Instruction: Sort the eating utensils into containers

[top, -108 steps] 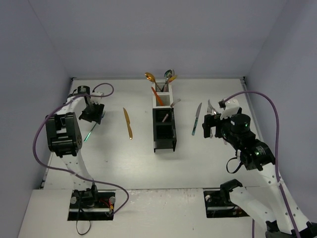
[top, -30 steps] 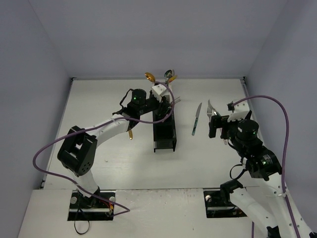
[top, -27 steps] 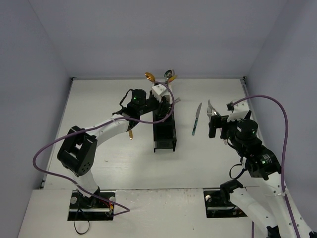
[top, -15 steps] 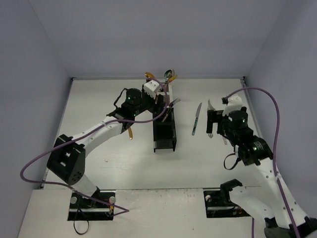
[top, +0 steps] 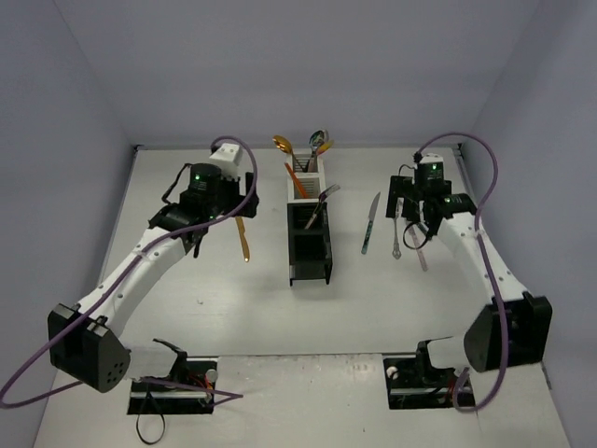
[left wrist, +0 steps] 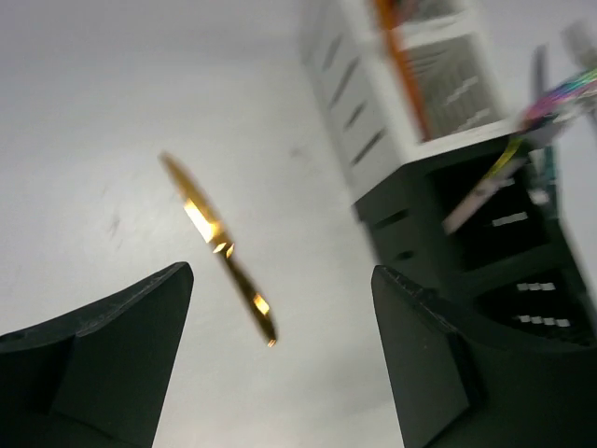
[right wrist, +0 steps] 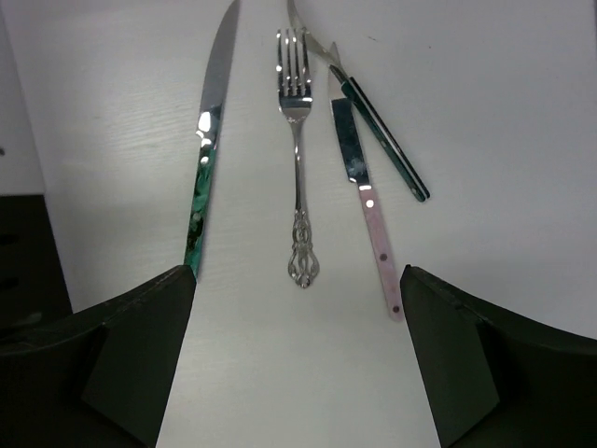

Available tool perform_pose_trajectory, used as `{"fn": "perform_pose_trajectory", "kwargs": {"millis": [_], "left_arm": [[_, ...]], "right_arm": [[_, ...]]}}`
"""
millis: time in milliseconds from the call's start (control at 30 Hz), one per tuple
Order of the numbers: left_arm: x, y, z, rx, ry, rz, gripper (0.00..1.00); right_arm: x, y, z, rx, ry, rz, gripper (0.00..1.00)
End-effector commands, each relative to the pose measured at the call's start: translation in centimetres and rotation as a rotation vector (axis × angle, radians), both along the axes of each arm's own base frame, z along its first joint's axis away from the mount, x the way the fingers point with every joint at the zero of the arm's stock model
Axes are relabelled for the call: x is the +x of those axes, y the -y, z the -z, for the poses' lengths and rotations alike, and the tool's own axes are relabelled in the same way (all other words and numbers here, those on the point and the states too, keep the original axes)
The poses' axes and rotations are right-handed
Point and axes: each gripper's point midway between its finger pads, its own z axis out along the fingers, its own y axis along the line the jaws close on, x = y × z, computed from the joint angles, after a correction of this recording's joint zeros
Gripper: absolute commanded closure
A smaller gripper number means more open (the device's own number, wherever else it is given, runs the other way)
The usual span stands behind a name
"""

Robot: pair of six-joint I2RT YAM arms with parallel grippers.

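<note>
On the worktop's (top: 187,308) left half | left end effector (left wrist: 280,276) open, empty, above the gold knife (left wrist: 219,252) lying flat left of the containers (top: 310,277) | containers mid-worktop, row running from the far edge; gold spoon (top: 281,144) and orange utensil (top: 297,181) stand in the far bins | toward the right edge: teal-handled knife (right wrist: 203,159), silver fork (right wrist: 298,159), pink-handled knife (right wrist: 368,210) flat, side by side | right end effector (right wrist: 298,273) open, empty, above the fork

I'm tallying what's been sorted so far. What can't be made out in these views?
- Left wrist view: motion blur smears the gold knife and the containers; the utensils inside can't be identified.
- Right wrist view: the top edge cuts off the head of the green-handled utensil, beside the pink knife.
- Top view: the containers' black compartments are too dark and small to count contents.
</note>
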Motion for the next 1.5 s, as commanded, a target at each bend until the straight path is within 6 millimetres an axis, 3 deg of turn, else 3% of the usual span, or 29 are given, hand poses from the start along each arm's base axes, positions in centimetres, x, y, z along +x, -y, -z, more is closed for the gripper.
{"fn": "perform_pose_trajectory", "kwargs": {"millis": [0, 133, 267, 567, 800, 1100, 1200, 1267, 1333, 1467], "left_arm": [[-3.4, -3.6, 4.1, -0.030, -0.169, -0.097, 0.25], [-5.2, -4.8, 6.9, -0.006, -0.194, -0.101, 0.25], [-6.0, -5.6, 8.5, 0.036, -0.200, -0.099, 0.25], [-6.3, -6.1, 9.6, 0.062, -0.243, -0.121, 0.25], [-6.3, -6.1, 9.9, 0.060, -0.257, -0.128, 0.25], [-6.4, -6.3, 9.7, 0.064, -0.247, -0.134, 0.25], [-6.4, -6.4, 9.8, 0.069, -0.247, -0.138, 0.25], [-6.4, -6.4, 9.7, 0.071, -0.247, -0.138, 0.25], [-6.4, -6.4, 9.7, 0.071, -0.247, -0.138, 0.25], [-6.3, -6.4, 9.8, 0.070, -0.243, -0.137, 0.25]], "right_arm": [[3.3, 1.3, 0.8, 0.093, -0.015, 0.057, 0.17], [4.8, 0.6, 4.1, 0.117, -0.102, 0.028, 0.27], [5.4, 0.5, 7.4, 0.106, -0.184, 0.031, 0.39], [6.0, 1.4, 11.0, 0.028, -0.266, 0.057, 0.47], [5.7, 0.8, 13.8, -0.009, -0.332, 0.053, 0.51], [6.7, 0.7, 15.5, -0.014, -0.357, 0.055, 0.63], [6.7, 0.6, 16.4, -0.006, -0.376, 0.055, 0.74], [6.7, 0.6, 16.6, -0.007, -0.383, 0.054, 0.89], [7.0, 0.5, 16.6, -0.005, -0.379, 0.049, 0.97], [7.7, 0.2, 15.4, -0.001, -0.346, 0.036, 1.00]]}}
